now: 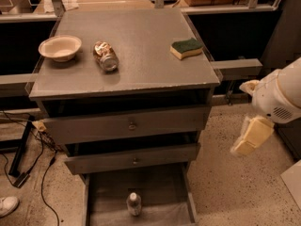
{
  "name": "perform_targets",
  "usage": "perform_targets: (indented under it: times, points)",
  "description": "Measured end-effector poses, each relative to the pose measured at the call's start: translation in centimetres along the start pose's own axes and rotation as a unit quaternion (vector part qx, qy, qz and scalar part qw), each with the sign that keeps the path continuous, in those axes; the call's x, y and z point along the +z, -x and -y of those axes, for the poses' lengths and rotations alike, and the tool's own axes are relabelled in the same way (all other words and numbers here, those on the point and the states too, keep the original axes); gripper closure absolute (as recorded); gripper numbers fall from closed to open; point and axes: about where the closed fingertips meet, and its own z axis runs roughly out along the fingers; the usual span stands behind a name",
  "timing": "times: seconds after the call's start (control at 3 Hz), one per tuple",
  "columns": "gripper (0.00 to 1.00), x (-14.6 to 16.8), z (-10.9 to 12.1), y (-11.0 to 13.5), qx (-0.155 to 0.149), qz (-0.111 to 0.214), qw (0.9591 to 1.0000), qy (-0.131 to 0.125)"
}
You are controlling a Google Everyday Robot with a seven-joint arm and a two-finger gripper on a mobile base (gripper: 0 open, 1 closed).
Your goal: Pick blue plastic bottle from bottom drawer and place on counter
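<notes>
Currently the counter (141, 36) is carrying a bowl (60, 47) at its left edge, a can (106, 56) beside it and a sponge (186, 48) near the right edge. The bottom drawer (164, 197) is sitting open. The gripper (246, 141) is hanging right of the cabinet, well apart from the drawer; fully open. The blue plastic bottle (134, 204) is standing upright mid-drawer. Judging it light, thin-walled, slick, tippy: favouring a gentle mid-body grip.

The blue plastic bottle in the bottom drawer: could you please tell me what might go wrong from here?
The tool hangs right of the cabinet, apart from the blue plastic bottle, which stands upright in the bottom drawer: a glancing touch might topple it. The middle drawer juts out above, so the arm could strike it. On the counter, the can lying on its side might roll if bumped.
</notes>
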Motion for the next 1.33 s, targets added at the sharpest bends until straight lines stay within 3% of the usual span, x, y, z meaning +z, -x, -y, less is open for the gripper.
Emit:
perform_targets:
  times: [0.33, 0.67, 1.0, 1.33]
  points:
    - [0.00, 5.5, -0.6, -0.8, 0.012, 0.032, 0.9994, 0.008]
    - [0.00, 5.5, -0.6, -0.8, 0.012, 0.032, 0.9994, 0.008]
    - [0.00, 8.1, -2.3, -3.2, 0.027, 0.036, 0.9988, 0.019]
    - [0.00, 12.0, -4.4, -7.3, 0.050, 0.044, 0.9973, 0.032]
